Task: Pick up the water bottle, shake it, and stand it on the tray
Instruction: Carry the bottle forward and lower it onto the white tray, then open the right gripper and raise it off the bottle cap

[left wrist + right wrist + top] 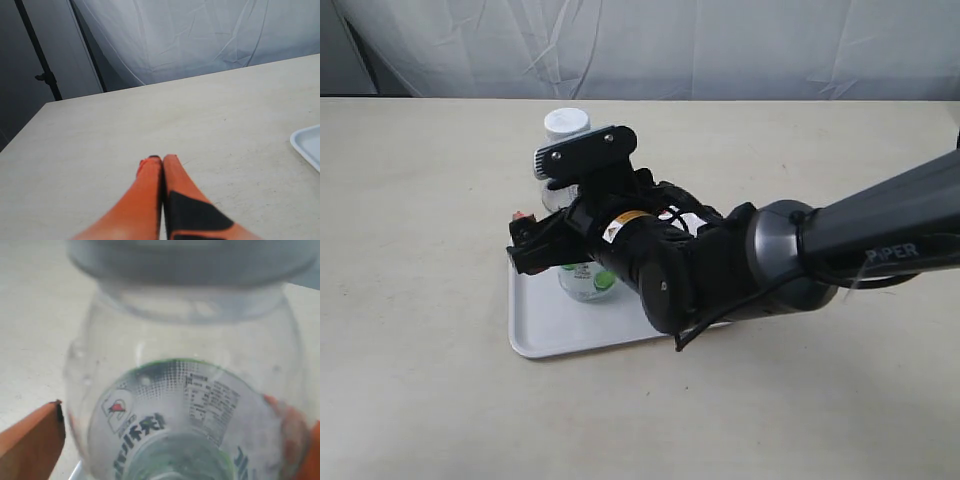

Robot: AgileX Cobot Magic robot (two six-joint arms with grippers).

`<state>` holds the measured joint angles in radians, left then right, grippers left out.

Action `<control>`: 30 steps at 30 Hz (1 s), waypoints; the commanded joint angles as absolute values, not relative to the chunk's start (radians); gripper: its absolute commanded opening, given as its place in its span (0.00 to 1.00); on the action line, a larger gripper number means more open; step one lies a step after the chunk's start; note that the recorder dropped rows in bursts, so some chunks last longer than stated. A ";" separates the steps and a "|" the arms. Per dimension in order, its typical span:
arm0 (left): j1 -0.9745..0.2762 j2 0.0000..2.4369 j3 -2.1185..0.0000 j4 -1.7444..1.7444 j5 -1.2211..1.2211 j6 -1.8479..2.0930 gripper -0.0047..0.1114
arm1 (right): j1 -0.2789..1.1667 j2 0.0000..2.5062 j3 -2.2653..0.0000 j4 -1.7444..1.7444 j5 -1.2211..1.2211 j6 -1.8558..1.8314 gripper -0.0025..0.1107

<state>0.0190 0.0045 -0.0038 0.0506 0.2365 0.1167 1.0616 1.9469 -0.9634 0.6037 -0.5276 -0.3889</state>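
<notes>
The water bottle (586, 282) stands upright on the white tray (555, 338), its white cap (566, 122) showing above the arm. My right gripper (542, 238) reaches across from the right and straddles the bottle's body. In the right wrist view the clear bottle (190, 390) fills the space between the orange fingers (30, 445); one finger shows through the plastic, and the other stands a narrow gap off the bottle's side. My left gripper (162, 159) is shut and empty, hovering over bare table.
The right arm's black body (720, 265) lies over the tray's right half. A corner of the tray (309, 145) shows in the left wrist view. A white curtain (640, 45) hangs behind the table's far edge.
</notes>
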 commanded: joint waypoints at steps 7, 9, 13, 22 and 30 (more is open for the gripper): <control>0.019 0.000 0.000 0.047 0.232 0.113 0.04 | 1.058 1.808 -0.963 0.594 -0.523 -0.474 0.94; 0.019 0.000 0.000 0.047 0.232 0.113 0.04 | 1.058 1.754 -0.963 0.594 -0.530 -0.520 0.94; 0.019 0.000 0.000 0.047 0.232 0.113 0.04 | 1.058 1.668 -0.963 0.639 -0.522 -0.636 0.94; 0.019 0.000 0.000 0.047 0.232 0.113 0.04 | 1.058 1.445 -0.963 0.774 -0.317 -0.820 0.94; 0.019 0.000 0.000 0.047 0.232 0.113 0.04 | 1.058 1.312 -0.963 0.964 -0.298 -0.991 0.65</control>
<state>0.0190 0.0045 -0.0038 0.0506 0.2365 0.1167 1.0616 1.3482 -0.9634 0.8507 -0.2956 -0.8743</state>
